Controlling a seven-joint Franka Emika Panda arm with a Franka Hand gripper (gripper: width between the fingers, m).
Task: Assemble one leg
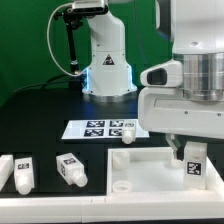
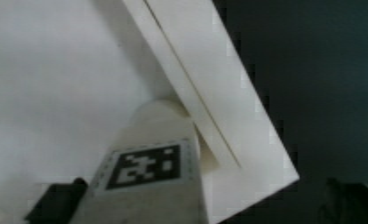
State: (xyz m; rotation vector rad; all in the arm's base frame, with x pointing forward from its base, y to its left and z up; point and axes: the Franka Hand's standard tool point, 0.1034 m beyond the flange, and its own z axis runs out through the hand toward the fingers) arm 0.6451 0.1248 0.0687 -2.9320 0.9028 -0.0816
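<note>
Exterior view first: gripper (image 1: 190, 160) down over the big white tray-like piece (image 1: 150, 172), near its corner on the exterior view's right, with a tagged leg (image 1: 193, 165) standing under it. Fingers look open around that leg, though the pads themselves not really visible from here. Three more legs (image 1: 70, 169) lying loose on the black table (image 1: 40, 115) toward the exterior view's left, well apart from the tray. Marker board (image 1: 102, 128) just behind the tray, another small white part (image 1: 128, 137) lying on it.

Wrist view: same leg (image 2: 160, 165) filling the lower middle, tag facing the camera, dark fingertips (image 2: 56, 203) open on both sides. Raised rim of the tray (image 2: 207, 85) running diagonally right past the leg's far end. Corner hole not visible, probably hidden behind the leg.

Best guess at the step: seating the peg end into a corner hole. Next move probably calls for closing the fingers on the leg, then a twist. Tight spot though, with the rim right alongside and little side room; plenty of free room upward only.
</note>
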